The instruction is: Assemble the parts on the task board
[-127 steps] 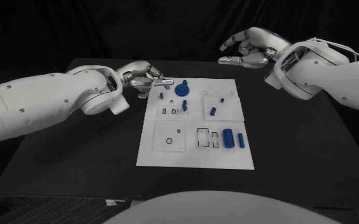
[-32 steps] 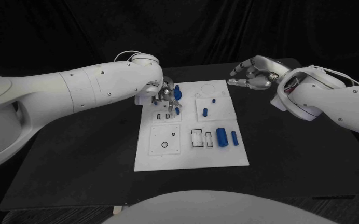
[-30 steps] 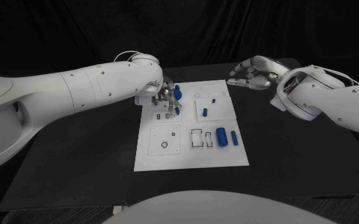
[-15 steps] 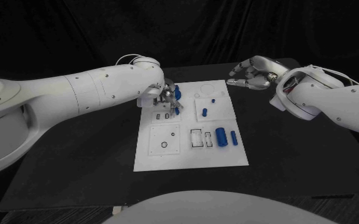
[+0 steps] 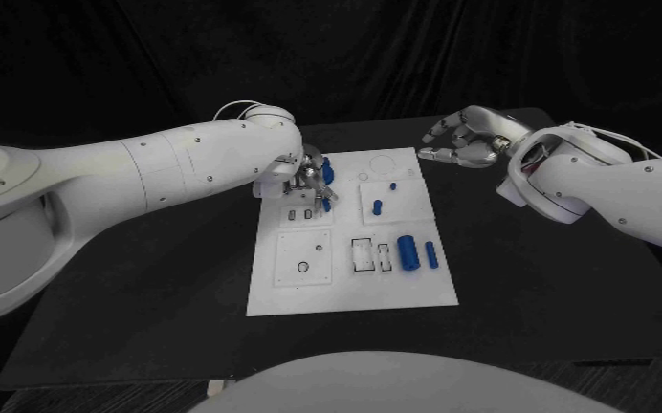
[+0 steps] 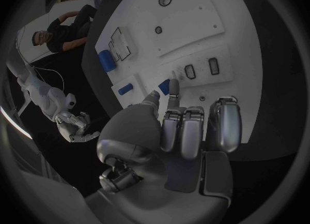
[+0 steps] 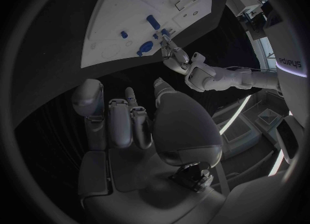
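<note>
Left hand [image 5: 306, 180] in the head view is low over the far left part of the white task board [image 5: 352, 284] and pinches a small blue peg [image 5: 328, 198], while the right hand [image 5: 462, 139] hovers past the board's far right corner, fingers curled on nothing. From the left wrist view, the fingertips [image 6: 172, 86] close on the peg [image 6: 165, 86] near two rectangular slots [image 6: 201, 69]; no readable writing on the board. From the right wrist view, "SHARPA" lettering [image 7: 289, 61] shows on the white robot body [image 7: 294, 38]

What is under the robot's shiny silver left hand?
The silver left hand hovers over the flat white task board, touching a small blue part beside two small rectangular slots. What its fingers cover is hidden.
</note>
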Controlling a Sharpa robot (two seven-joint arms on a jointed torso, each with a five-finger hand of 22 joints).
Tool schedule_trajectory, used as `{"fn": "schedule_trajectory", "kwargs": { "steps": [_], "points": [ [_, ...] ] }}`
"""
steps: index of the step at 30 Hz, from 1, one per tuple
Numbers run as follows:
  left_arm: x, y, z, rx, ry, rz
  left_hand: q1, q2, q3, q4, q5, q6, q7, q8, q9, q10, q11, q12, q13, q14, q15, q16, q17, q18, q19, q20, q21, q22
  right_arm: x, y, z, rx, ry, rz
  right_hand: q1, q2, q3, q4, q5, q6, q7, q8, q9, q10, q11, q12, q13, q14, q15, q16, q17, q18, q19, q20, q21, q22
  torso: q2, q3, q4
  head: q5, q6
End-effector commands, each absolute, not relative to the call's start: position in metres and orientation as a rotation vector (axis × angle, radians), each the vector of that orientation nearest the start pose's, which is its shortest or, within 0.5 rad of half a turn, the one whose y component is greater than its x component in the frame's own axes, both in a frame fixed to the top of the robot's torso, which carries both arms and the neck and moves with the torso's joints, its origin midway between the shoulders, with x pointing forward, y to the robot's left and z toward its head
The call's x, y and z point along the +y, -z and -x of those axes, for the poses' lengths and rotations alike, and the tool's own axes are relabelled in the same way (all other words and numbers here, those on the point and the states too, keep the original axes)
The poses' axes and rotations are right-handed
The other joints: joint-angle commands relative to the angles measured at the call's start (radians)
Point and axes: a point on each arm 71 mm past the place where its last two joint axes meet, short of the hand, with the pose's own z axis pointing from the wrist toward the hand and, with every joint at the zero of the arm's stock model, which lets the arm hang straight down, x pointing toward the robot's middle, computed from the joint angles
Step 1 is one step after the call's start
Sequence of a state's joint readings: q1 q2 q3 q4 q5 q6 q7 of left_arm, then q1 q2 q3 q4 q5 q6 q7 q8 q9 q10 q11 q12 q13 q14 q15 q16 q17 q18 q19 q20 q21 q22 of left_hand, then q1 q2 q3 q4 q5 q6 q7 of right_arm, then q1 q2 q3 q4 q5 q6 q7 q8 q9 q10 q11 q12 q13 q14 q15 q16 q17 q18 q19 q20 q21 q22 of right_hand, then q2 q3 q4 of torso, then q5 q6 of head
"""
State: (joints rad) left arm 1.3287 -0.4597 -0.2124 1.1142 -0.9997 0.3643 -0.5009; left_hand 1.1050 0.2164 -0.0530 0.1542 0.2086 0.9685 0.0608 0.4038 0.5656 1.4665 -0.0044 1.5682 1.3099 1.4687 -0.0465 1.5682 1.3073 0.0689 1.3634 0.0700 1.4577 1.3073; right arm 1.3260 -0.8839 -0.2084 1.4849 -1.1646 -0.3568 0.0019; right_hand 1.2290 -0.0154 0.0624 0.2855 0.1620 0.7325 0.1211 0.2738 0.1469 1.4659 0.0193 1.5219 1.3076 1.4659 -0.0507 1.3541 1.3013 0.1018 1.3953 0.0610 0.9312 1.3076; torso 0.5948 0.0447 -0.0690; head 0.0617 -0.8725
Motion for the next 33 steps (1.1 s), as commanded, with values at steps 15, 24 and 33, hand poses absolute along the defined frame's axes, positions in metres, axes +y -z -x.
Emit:
{"fn": "schedule_trajectory", "kwargs": {
  "steps": [15, 24, 33],
  "points": [
    [0.1381, 0.2462, -0.5320, 2.540, 0.290, -0.047, 0.004, -0.022, 0.046, -0.032, 0.011, 0.015, -0.001, -0.026, 0.016, 0.104, 0.003, 0.003, 0.261, 0.102, 0.002, 0.003, 0.263, -0.008, -0.006, -0.001, -0.011, 0.048, -0.2365, 0.1873, -0.4926, 1.733, -0.708, -0.030, 0.004, 0.009, -0.005, 0.000, 0.004, 0.006, 0.004, -0.005, -0.002, 0.023, 0.008, -0.005, 0.170, 0.033, 0.007, -0.011, -0.006, 0.012, -0.005, 0.002, -0.012, 0.109, -0.002, 0.0000, -0.0014, -0.004, 0.000],
    [0.1380, 0.2492, -0.5311, 2.552, 0.288, -0.052, 0.005, -0.029, 0.072, -0.051, 0.012, 0.018, -0.002, -0.038, 0.025, 0.104, 0.001, 0.003, 0.261, 0.102, 0.001, 0.003, 0.263, -0.007, -0.006, -0.002, -0.013, 0.048, -0.2363, 0.1874, -0.4928, 1.734, -0.709, -0.029, 0.005, 0.008, -0.006, -0.001, 0.004, 0.007, 0.004, -0.005, -0.003, 0.021, 0.008, -0.006, 0.168, 0.032, 0.008, -0.015, -0.011, 0.013, -0.007, 0.003, -0.019, 0.108, -0.002, -0.0005, 0.0008, -0.006, 0.000],
    [0.1374, 0.2501, -0.5311, 2.551, 0.296, -0.052, 0.005, -0.038, 0.113, -0.077, 0.019, 0.021, -0.003, -0.055, 0.036, 0.104, 0.000, 0.003, 0.261, 0.102, -0.001, 0.003, 0.263, -0.007, -0.006, -0.004, -0.017, 0.048, -0.2360, 0.1877, -0.4932, 1.737, -0.708, -0.028, 0.007, 0.008, -0.007, -0.002, 0.004, 0.008, 0.004, -0.005, -0.004, 0.020, 0.009, -0.007, 0.166, 0.030, 0.008, -0.019, -0.016, 0.014, -0.009, 0.003, -0.025, 0.106, -0.002, -0.0010, 0.0005, -0.004, 0.000]
  ]
}}
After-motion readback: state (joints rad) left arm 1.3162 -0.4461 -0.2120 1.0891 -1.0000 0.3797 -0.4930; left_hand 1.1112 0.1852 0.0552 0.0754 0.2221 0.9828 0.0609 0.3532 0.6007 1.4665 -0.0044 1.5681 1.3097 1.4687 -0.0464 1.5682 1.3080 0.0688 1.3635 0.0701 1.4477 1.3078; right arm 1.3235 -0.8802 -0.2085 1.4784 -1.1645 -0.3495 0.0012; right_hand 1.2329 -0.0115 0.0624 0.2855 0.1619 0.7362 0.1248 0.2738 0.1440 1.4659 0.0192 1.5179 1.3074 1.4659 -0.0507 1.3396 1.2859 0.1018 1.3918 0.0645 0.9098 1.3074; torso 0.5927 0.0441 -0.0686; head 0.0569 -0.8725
